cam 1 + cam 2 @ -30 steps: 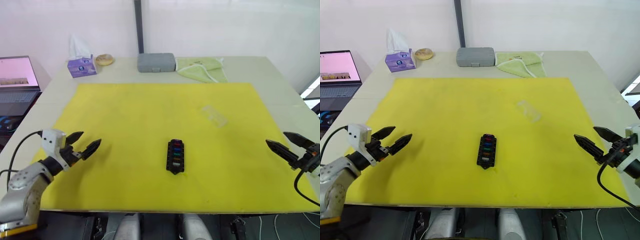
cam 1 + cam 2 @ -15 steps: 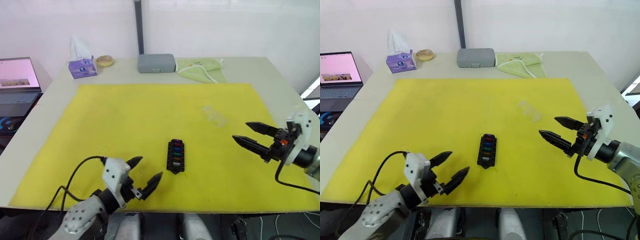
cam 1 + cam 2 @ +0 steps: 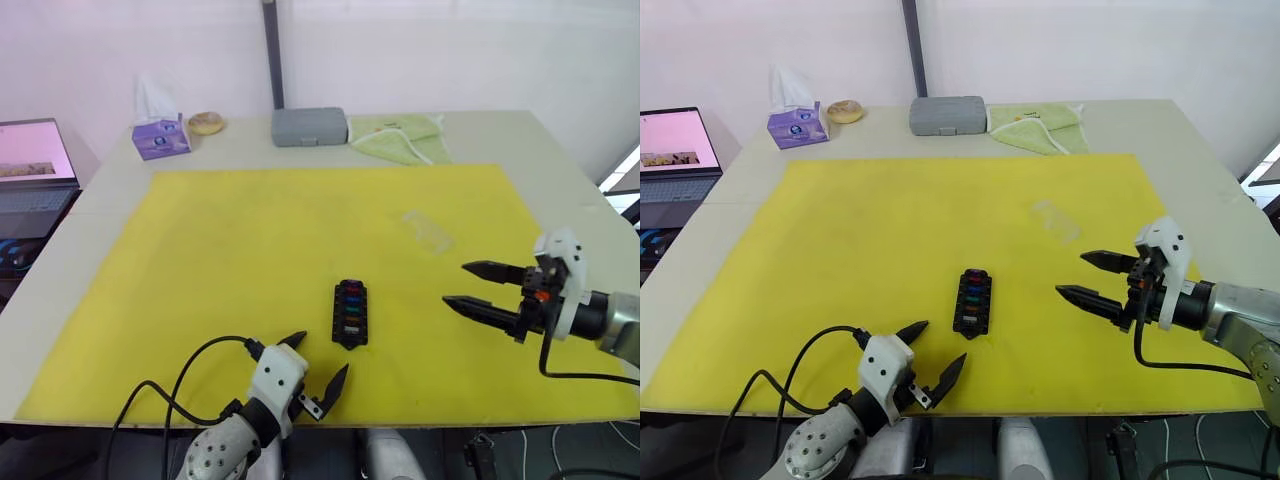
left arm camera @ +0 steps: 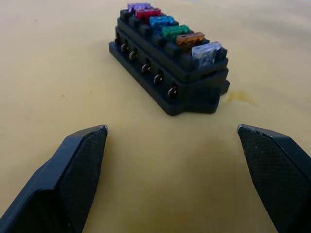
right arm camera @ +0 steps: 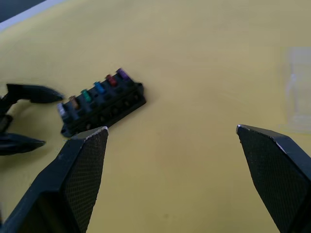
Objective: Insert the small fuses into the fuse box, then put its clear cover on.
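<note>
Both sets of fingers are spread wide and holding nothing: the left gripper [image 3: 318,376] sits low at the near edge of the yellow mat [image 3: 250,240], just short of the fuse box [image 3: 350,313], and the right gripper [image 3: 478,288] hovers off to the box's right, pointing in toward it. The fuse box lies flat around the middle of the mat, a bit toward the near side, and the left wrist view shows all 6 slots filled: the small fuses [image 4: 171,32] run purple, red, blue, green, orange and a clear grey one nearest the camera. So I'd say the inserting part looks done and what's left is the lid. The clear cover [image 3: 428,229] is lying on the mat well apart from the box, farther back and to the right, really faint against the yellow, and it shows as a pale patch at the edge of the right wrist view [image 5: 297,87] too. It's closer to the right gripper than the left, so my guess is the right arm goes for it while the left steadies the box, which would explain why the left is parked right at the box's end. Along the back of the table there's a grey case [image 3: 309,126], a green cloth [image 3: 400,136], a tissue box [image 3: 160,137] and a laptop [image 3: 30,170] off to the left, all clear of the work.
</note>
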